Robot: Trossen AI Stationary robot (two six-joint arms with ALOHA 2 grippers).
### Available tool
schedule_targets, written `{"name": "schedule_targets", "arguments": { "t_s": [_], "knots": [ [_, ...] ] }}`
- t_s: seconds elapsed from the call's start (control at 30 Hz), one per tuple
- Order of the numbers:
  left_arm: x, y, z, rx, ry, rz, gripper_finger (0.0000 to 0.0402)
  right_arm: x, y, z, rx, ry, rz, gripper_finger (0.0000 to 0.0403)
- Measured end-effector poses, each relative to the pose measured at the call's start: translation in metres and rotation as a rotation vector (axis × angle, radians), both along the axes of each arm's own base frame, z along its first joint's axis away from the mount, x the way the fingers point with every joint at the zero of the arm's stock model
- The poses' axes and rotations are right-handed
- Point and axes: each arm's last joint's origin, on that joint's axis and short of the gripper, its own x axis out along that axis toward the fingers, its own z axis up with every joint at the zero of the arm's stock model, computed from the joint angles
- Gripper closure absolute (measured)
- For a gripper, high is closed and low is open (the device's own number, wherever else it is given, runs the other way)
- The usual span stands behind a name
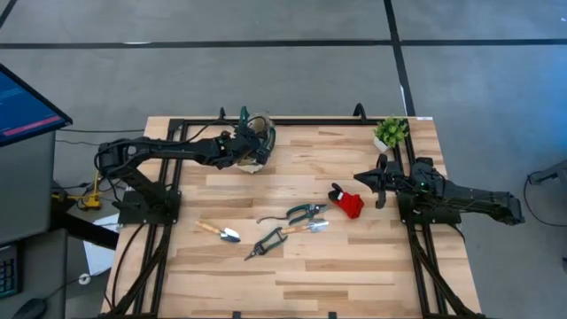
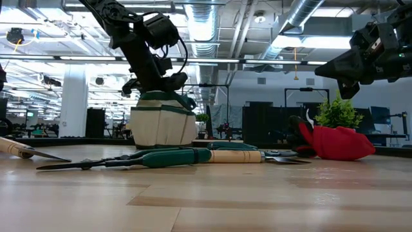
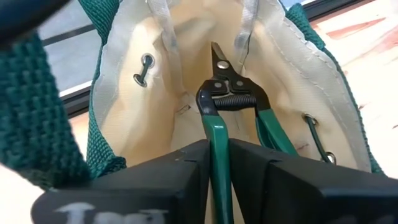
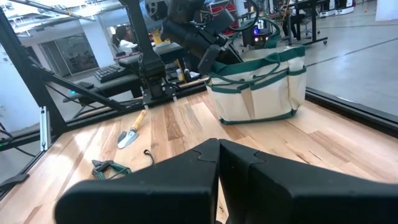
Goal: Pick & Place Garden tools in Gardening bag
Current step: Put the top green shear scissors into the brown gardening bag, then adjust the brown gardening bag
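The cream gardening bag with green trim [image 1: 263,135] stands at the table's far edge; it also shows in the low view [image 2: 162,125] and the right wrist view [image 4: 261,93]. My left gripper [image 1: 246,149] is over the bag's mouth, shut on green-handled pruners [image 3: 227,93] that point into the cream inside [image 3: 124,93]. On the table lie a trowel [image 1: 221,233], green-handled pruners [image 1: 306,211], a wood-handled tool [image 1: 308,228], black clippers [image 1: 264,244] and a red-and-black piece [image 1: 347,204]. My right gripper [image 1: 361,179] is shut and empty, above the table right of the red piece. My left gripper pinches one green handle of the pruners [image 3: 216,140] between its two fingers. The pruners stick forward out of the fingers, along them, blades first into the bag's mouth. The other handle [image 3: 273,134] stands free beside the fingers. The pruners are lifted clear of the table.
A small green potted plant [image 1: 391,133] stands at the far right corner, close behind my right arm. Black frame rails run along the table's left, right and far sides. Bare wood lies at the table's near side.
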Motion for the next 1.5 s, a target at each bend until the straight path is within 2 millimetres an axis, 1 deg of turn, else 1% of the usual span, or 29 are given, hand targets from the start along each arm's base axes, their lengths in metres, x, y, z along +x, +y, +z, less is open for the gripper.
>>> {"name": "schedule_targets", "arguments": {
  "t_s": [0.13,0.3,0.6,0.73,0.83,1.0,1.17,1.33,1.43,1.5],
  "knots": [
    [0.0,0.0,0.0,0.001,-0.001,0.0,0.036,0.0,0.0,0.0,0.0,0.0,0.0,0.0403],
    [0.0,0.0,0.0,0.003,-0.006,0.0,0.0349,0.0,0.0,0.0,0.0,0.0,0.0,0.0403],
    [0.0,0.0,0.003,0.011,-0.015,0.003,0.03,0.0,0.0,0.0,0.0,0.0,0.0,0.0403],
    [-0.003,-0.001,0.012,0.022,-0.049,0.0,0.0283,0.0,0.0,0.0,0.0,0.0,0.0,0.0403],
    [-0.008,-0.004,0.027,0.036,-0.1,-0.006,0.028,0.0,0.0,0.0,0.0,0.0,0.0,0.0403],
    [-0.019,-0.014,0.055,0.022,-0.215,-0.075,0.0296,0.0,0.0,0.0,0.0,0.0,0.0,0.0403],
    [-0.027,-0.031,0.075,0.072,-0.232,-0.187,0.0321,0.0,0.0,0.0,0.0,0.0,0.0,0.0403],
    [-0.035,-0.051,0.087,0.115,-0.183,-0.305,0.036,0.001,0.0,-0.001,0.015,0.013,0.0,0.0403],
    [-0.044,-0.061,0.092,0.122,-0.164,-0.323,0.0389,0.002,0.0,-0.003,0.064,0.03,-0.004,0.0403],
    [-0.05,-0.065,0.094,0.133,-0.137,-0.315,0.0397,0.003,-0.001,-0.004,0.089,0.038,-0.007,0.0403]
  ]
}}
